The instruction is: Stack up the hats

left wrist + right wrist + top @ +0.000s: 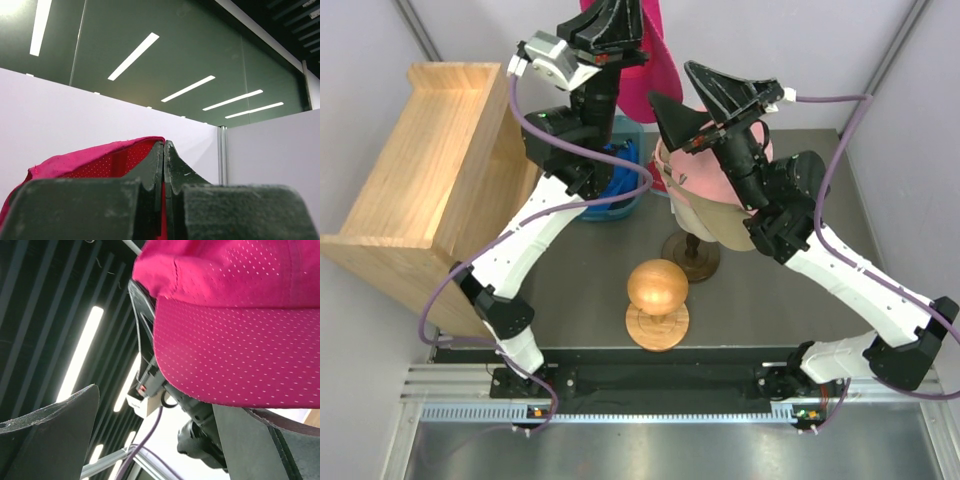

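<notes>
My left gripper (612, 22) is raised at the back and shut on the magenta hat (655, 62), which hangs from it. In the left wrist view the jaws (164, 146) pinch the magenta cloth (85, 162). My right gripper (696, 106) is open and empty, just right of the magenta hat and above the light pink hat (705, 182). The pink hat sits on the tan hat (722, 226) on a stand. The right wrist view shows the magenta hat (235, 330) above the open gripper (157, 400). The royal blue hat (617, 172) lies behind the left arm.
A wooden ball on a round stand (657, 292) is at front centre. The dark wooden foot (691, 258) of the hat stand is behind it. A large open wooden box (430, 165) stands at the left. White walls enclose the table.
</notes>
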`<control>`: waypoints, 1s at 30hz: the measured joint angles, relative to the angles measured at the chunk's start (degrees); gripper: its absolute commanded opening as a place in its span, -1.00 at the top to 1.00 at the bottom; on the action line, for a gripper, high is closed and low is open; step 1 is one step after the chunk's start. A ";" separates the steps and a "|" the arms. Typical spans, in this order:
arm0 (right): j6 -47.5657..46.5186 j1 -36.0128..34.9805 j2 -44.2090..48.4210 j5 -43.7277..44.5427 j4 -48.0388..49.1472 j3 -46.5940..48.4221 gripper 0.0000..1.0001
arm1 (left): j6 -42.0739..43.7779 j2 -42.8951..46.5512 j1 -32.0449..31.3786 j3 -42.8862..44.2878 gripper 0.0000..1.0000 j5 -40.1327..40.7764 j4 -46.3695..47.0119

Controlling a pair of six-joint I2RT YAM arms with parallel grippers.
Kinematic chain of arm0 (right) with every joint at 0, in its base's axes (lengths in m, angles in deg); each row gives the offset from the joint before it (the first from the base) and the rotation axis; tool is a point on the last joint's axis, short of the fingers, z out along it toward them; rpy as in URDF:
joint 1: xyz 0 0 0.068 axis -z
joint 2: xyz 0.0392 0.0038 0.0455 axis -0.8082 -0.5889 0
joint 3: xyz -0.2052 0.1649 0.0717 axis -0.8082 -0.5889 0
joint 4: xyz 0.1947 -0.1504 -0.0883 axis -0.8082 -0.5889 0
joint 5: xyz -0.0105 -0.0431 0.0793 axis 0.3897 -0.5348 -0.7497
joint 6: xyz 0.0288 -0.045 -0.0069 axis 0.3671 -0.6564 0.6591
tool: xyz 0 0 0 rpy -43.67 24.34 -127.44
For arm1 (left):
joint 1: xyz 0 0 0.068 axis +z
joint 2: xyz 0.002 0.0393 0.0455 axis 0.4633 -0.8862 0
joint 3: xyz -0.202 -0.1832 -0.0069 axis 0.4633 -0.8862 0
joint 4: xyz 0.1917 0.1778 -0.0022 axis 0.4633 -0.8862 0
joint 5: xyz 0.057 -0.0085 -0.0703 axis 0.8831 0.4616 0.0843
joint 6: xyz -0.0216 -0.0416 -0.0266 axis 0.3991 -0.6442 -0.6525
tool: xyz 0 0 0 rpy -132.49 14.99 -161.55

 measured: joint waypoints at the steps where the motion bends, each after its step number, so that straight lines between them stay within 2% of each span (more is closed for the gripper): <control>1: -0.09 0.07 0.09 0.07 0.28 -0.13 -0.85 | -0.24 0.92 -0.04 -1.38 1.00 0.02 0.33; 8: 0.07 0.55 0.61 0.92 3.15 -2.23 -0.85 | -2.71 6.71 -0.09 -7.74 1.00 -0.42 3.17; 16: 0.52 1.20 0.59 2.10 5.03 -3.04 -0.84 | -7.52 12.83 -0.09 -12.98 1.00 -4.66 5.55; 30: 3.54 1.49 -5.29 -1.16 6.67 1.92 -0.85 | -10.14 14.88 -0.09 -13.86 1.00 -13.57 4.96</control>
